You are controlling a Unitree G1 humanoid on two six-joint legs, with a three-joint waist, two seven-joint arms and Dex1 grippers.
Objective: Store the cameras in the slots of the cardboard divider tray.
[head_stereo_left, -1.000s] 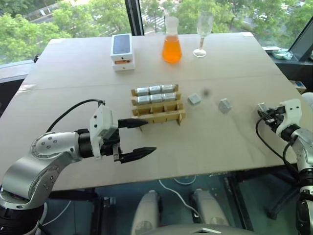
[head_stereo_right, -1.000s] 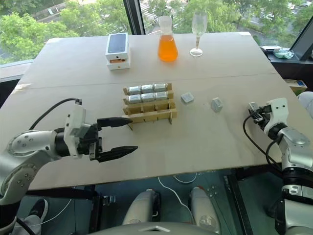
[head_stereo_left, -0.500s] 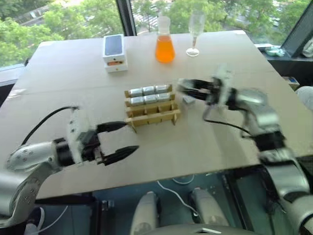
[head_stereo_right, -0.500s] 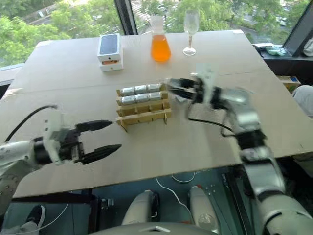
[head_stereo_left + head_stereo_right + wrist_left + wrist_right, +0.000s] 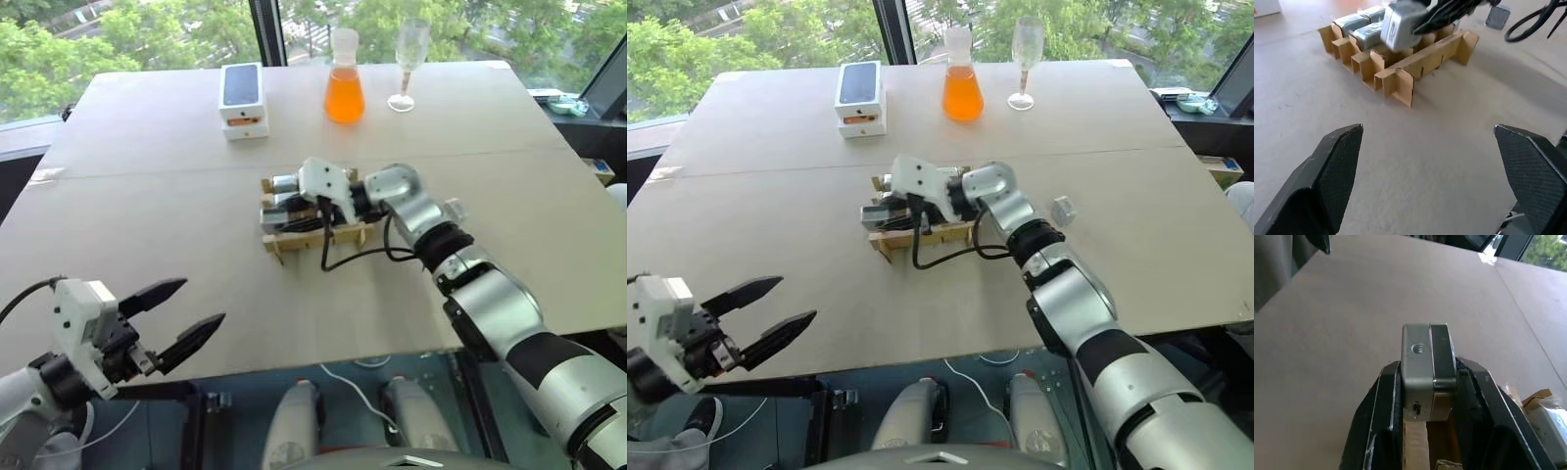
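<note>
Silver-grey camera (image 5: 1427,369) clamped between the right gripper (image 5: 1426,382) fingers, above the cardboard divider tray (image 5: 313,230) near the tabletop's (image 5: 147,196) centre; left gripper (image 5: 181,315) spread wide at the near edge.

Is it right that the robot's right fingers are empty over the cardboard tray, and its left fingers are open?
Not quite. The right gripper isn't empty: the right wrist view shows it pinching a camera over the cardboard tray. The left gripper is open, as you said.
</note>
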